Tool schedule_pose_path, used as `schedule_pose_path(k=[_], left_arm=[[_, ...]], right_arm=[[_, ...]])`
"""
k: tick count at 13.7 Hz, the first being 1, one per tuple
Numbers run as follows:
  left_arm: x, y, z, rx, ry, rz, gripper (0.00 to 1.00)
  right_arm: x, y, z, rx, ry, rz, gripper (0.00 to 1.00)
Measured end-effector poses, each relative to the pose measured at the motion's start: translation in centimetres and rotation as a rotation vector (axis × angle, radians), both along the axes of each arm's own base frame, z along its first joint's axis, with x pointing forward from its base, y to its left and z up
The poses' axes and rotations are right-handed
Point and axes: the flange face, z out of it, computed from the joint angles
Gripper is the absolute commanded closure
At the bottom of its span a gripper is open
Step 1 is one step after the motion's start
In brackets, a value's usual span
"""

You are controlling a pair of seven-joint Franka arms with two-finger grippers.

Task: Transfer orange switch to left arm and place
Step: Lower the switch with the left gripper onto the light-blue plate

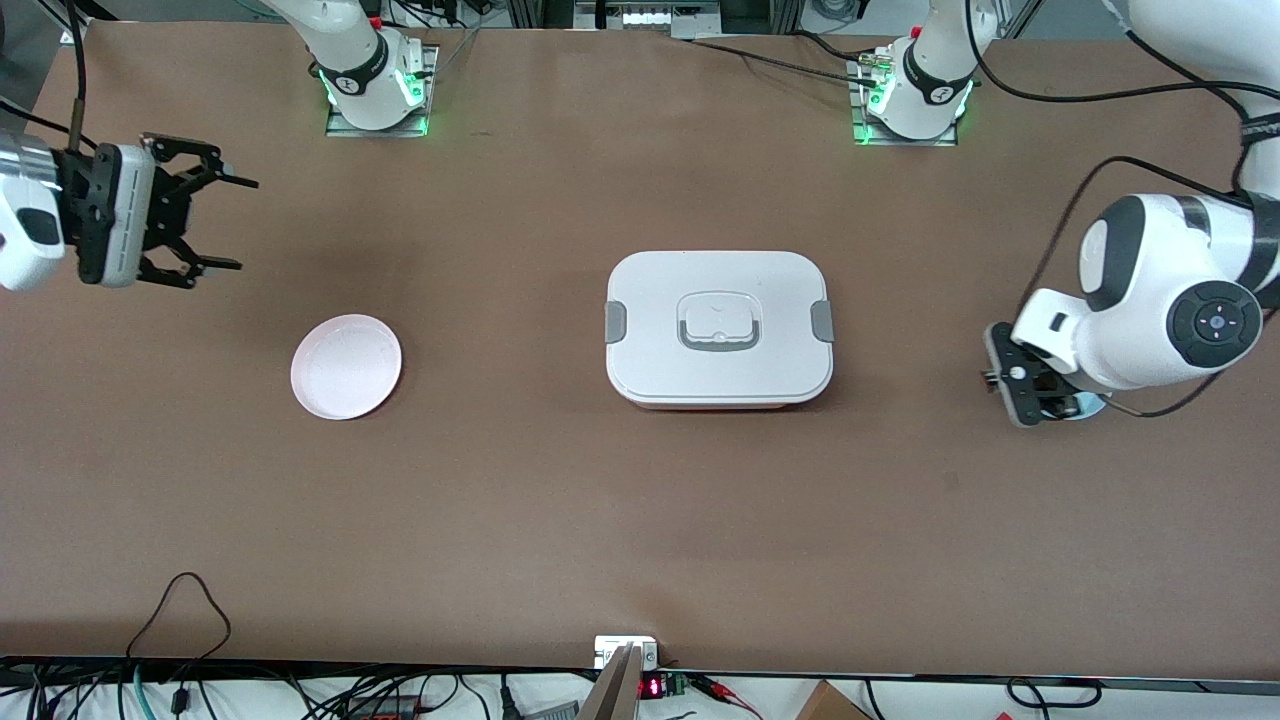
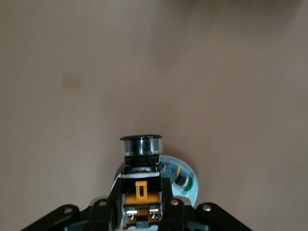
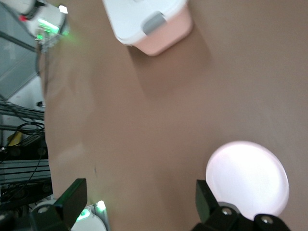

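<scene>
Arms: two, one from each base along the table's [image 1: 560, 520] edge by the robots.
Box [image 1: 718, 328]: one, white, lidded, grey clips at both ends, in the middle of the table between the two grippers.
Plates: two; a pink plate [image 1: 346, 366] toward the right arm's end, and a blue plate [image 2: 185, 179] under the left gripper, mostly hidden.
Switches: two; the orange switch [image 2: 141, 166] and a green-capped switch [image 2: 182, 181] lying on the blue plate.
Left gripper [image 2: 141, 202]: well above the blue plate at the left arm's end of the table, jaws pressed in on the orange switch's black body.
Orange switch, place: between the left jaws, its metal-ringed end sticking out past the fingertips, orange part showing at the body between the fingers.
Green-capped switch, place: well below the left jaws, not held.
Right gripper [image 1: 228, 223]: in the air at the right arm's end, jaws spread wide, holding nothing; the pink plate is near it, the box well apart.
</scene>
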Motion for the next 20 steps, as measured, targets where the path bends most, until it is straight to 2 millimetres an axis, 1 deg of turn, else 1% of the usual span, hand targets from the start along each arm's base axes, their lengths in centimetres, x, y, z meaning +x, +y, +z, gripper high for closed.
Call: schedule_pose_path(k=[2, 4, 5, 7, 8, 10, 12, 14, 16, 17, 18, 20], left_arm=[[-0.4, 4.2, -1.2, 0.001, 0.035, -0.069, 1.00], [-1.7, 8.5, -3.3, -0.026, 0.068, -0.111, 1.00], [-2.4, 10.7, -4.3, -0.042, 0.062, -0.139, 1.00], [-3.9, 14.3, -6.7, -0.064, 0.027, -0.177, 1.00], [-4.8, 15.4, -8.0, -0.070, 0.012, -0.181, 1.00], [-6.6, 16.6, -10.7, -0.080, -0.020, -0.179, 1.00], [-8.0, 16.5, -13.0, -0.088, -0.046, -0.184, 1.00], [-8.7, 16.5, -14.8, -0.093, -0.071, -0.188, 1.00], [-9.0, 17.1, -16.9, -0.099, -0.092, -0.182, 1.00], [-9.1, 17.6, -17.5, -0.100, -0.102, -0.177, 1.00], [-9.1, 18.1, -17.5, -0.099, -0.111, -0.174, 1.00], [-9.2, 18.6, -17.4, -0.099, -0.112, -0.182, 0.98]], right_arm=[[-0.6, 1.0, 1.7, -0.133, 0.008, -0.099, 0.00], [-1.3, 2.9, 3.0, -0.255, 0.006, -0.206, 0.00], [-1.5, 3.5, 3.5, -0.307, -0.003, -0.243, 0.00], [-1.3, 3.5, 4.3, -0.386, -0.052, -0.272, 0.00], [-1.0, 3.2, 4.7, -0.406, -0.077, -0.275, 0.00], [-0.3, 3.0, 5.1, -0.417, -0.132, -0.264, 0.00], [0.9, 2.8, 5.4, -0.413, -0.204, -0.276, 0.00], [1.6, 2.4, 5.1, -0.408, -0.225, -0.291, 0.00], [1.8, 2.3, 5.0, -0.371, -0.214, -0.302, 0.00], [1.9, 2.1, 5.0, -0.361, -0.211, -0.309, 0.00], [1.9, 1.7, 5.1, -0.360, -0.208, -0.325, 0.00], [1.8, 0.6, 5.2, -0.376, -0.170, -0.447, 0.00]])
